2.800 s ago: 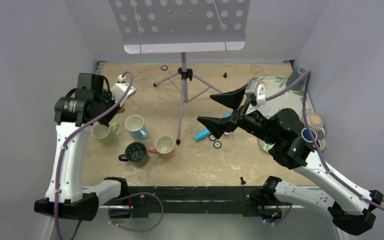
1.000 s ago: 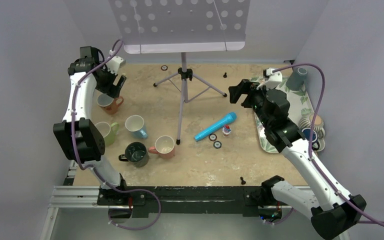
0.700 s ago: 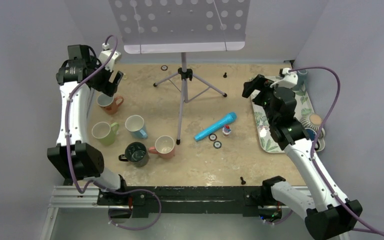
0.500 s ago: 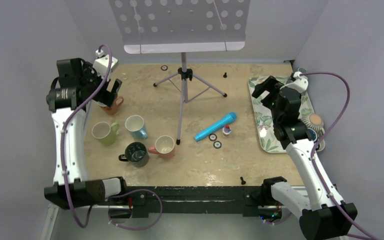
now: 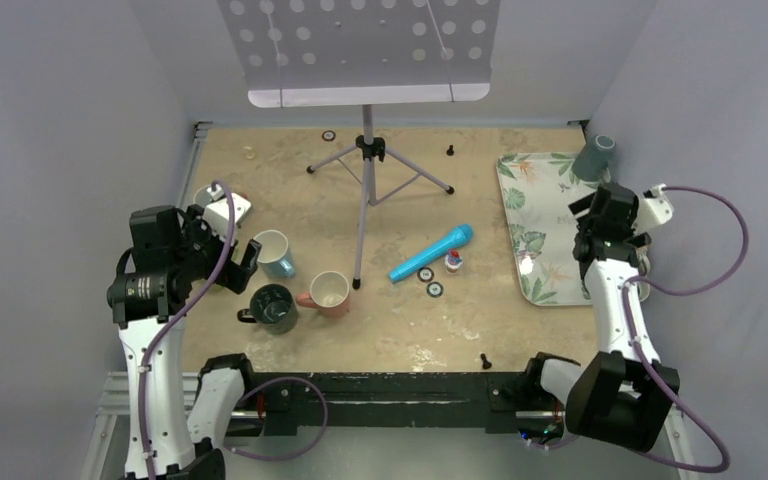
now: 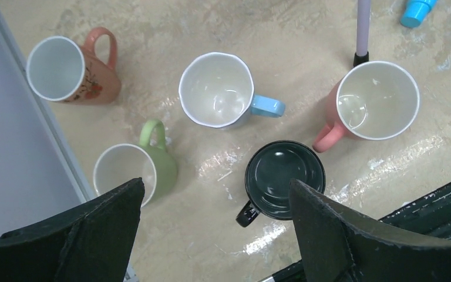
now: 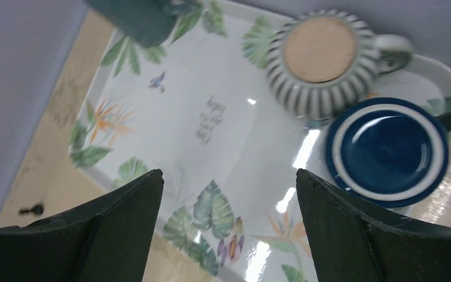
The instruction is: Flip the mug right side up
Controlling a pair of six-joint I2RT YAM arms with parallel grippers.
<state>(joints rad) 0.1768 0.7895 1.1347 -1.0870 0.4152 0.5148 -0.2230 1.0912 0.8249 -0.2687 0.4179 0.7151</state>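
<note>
A striped mug (image 7: pixel 320 59) stands bottom up on the leaf-print tray (image 7: pixel 211 117), its tan base facing the camera. Beside it a blue mug (image 7: pixel 387 147) shows a flat blue face with a white ring. A grey-teal mug (image 5: pixel 593 157) stands closed end up at the tray's far corner. My right gripper (image 7: pixel 228 173) hangs open above the tray, holding nothing; in the top view it (image 5: pixel 592 222) sits at the tray's right edge. My left gripper (image 6: pixel 216 183) is open and empty above several upright mugs: orange (image 6: pixel 70 73), white-and-blue (image 6: pixel 220 91), pink (image 6: pixel 373 103), green (image 6: pixel 132 173), black (image 6: pixel 283 179).
A music stand (image 5: pixel 365 170) rises mid-table on spread tripod legs. A blue microphone (image 5: pixel 432 252) and small round bits (image 5: pixel 430 282) lie between stand and tray (image 5: pixel 535 200). A black screw (image 5: pixel 484 360) lies near the front edge. Walls close in on both sides.
My left arm swung from the back left corner toward the front and now hovers over the mug group. My right arm drew back and right to the tray's right edge.
</note>
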